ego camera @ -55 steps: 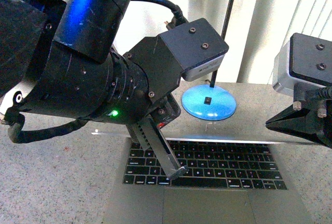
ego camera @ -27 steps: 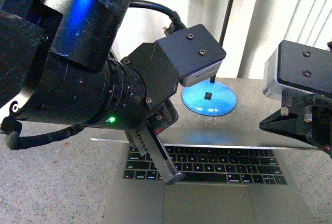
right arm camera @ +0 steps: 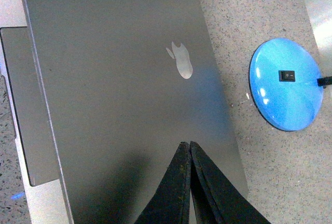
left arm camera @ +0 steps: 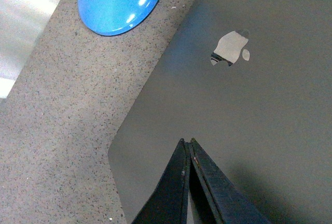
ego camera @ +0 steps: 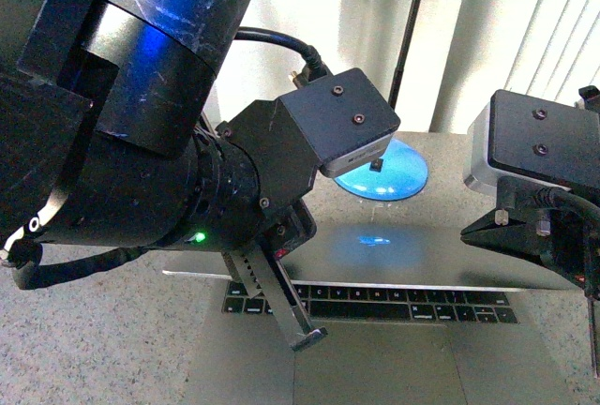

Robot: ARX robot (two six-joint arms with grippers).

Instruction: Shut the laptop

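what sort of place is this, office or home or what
Likely an office or study desk, not certain: a laptop on a speckled grey tabletop, a desk lamp with a round blue base behind it, and a pale curtain at the back.

The left arm [ego camera: 141, 133] is a thick, glossy black cylinder, scuffed with fine scratches and catching a blue sheen. A green light [ego camera: 199, 236] glows near its wrist, a black cable [ego camera: 277, 41] loops behind, and a black camera box [ego camera: 342, 119] with a silver face shows two screws. The right arm [ego camera: 548, 232] carries a similar box. The left hand [left arm camera: 187, 143] and right hand [right arm camera: 190, 146] taper to slim black wedges.
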